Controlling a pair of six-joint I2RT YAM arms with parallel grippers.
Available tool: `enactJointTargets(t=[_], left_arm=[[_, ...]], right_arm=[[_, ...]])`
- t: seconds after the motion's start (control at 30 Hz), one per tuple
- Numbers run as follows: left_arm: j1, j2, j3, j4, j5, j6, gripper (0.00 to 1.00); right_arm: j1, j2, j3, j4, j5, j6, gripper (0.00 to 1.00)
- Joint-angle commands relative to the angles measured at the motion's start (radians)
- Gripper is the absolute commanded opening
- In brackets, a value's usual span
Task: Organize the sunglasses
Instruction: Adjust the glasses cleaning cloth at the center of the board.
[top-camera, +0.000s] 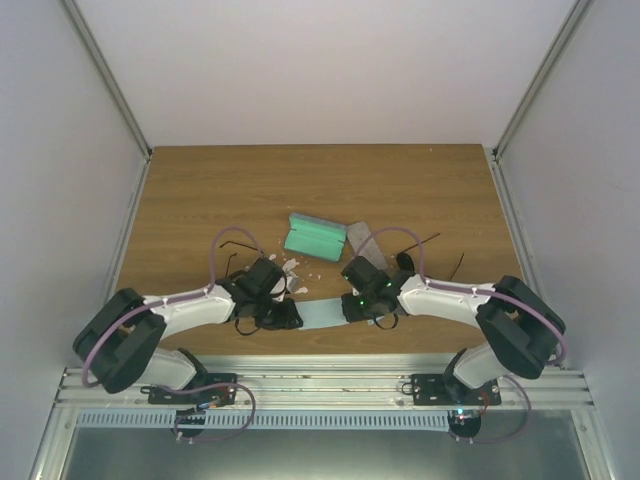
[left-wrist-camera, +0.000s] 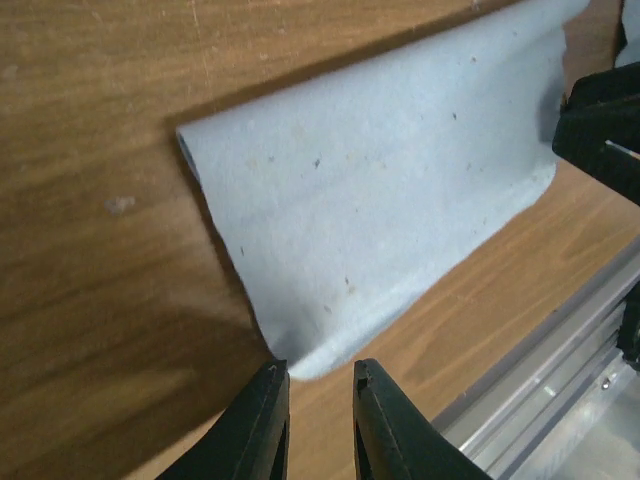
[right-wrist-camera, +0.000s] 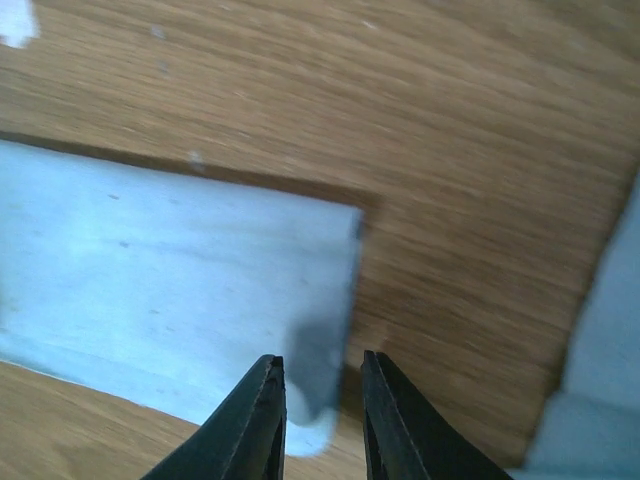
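A light-blue cloth (top-camera: 320, 313) lies flat near the front edge, between my two grippers. My left gripper (left-wrist-camera: 320, 372) is open, and its tips straddle the cloth's (left-wrist-camera: 380, 200) near corner without clamping it. My right gripper (right-wrist-camera: 322, 362) is open, with the opposite corner of the cloth (right-wrist-camera: 180, 270) lying between its fingers. In the top view the left gripper (top-camera: 290, 315) and right gripper (top-camera: 350, 308) face each other. A pair of sunglasses with dark lenses (top-camera: 405, 261) lies just behind the right wrist. Thin dark wire (top-camera: 232, 238) shows behind the left wrist; I cannot tell whether it is the other pair.
An open case with green lining (top-camera: 315, 236) stands mid-table, with a grey case (top-camera: 362, 240) beside it. Pale crumpled material (top-camera: 295, 270) lies behind the left wrist. The metal rail (left-wrist-camera: 560, 380) runs along the table's front edge. The right gripper's black body (left-wrist-camera: 600, 130) faces the left wrist camera.
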Motion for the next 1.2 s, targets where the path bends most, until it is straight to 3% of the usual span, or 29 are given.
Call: enactJointTargets(t=[0.0,0.1,0.27,0.37,0.57,0.8,1.03,1.17], left_arm=[[-0.007,-0.077,0.001,-0.041,0.009,0.009,0.21],[-0.007,-0.07,0.031,0.003,0.023,0.004,0.19],[-0.007,0.0,0.062,0.091,-0.067,-0.068,0.02],[-0.007,0.043,0.06,0.141,-0.1,-0.106,0.0],[-0.007,0.084,0.049,0.145,-0.181,-0.148,0.0],[-0.007,0.074,0.016,0.069,-0.24,-0.162,0.0],[-0.008,0.044,0.047,0.048,-0.198,-0.111,0.03],[-0.021,0.002,0.098,-0.001,-0.196,-0.102,0.14]], right_arm=[[0.017,-0.039,0.028,-0.125,0.102,0.033,0.23],[0.027,-0.012,0.078,-0.079,0.061,0.001,0.25],[0.049,0.076,0.146,0.038,-0.004,-0.003,0.24],[0.052,0.125,0.166,0.093,-0.026,0.015,0.22],[0.051,0.19,0.164,0.107,-0.003,0.037,0.18],[0.049,0.181,0.154,-0.053,0.277,0.096,0.19],[0.034,0.089,0.136,-0.242,0.466,0.14,0.27],[0.046,0.042,0.175,-0.276,0.466,0.122,0.42]])
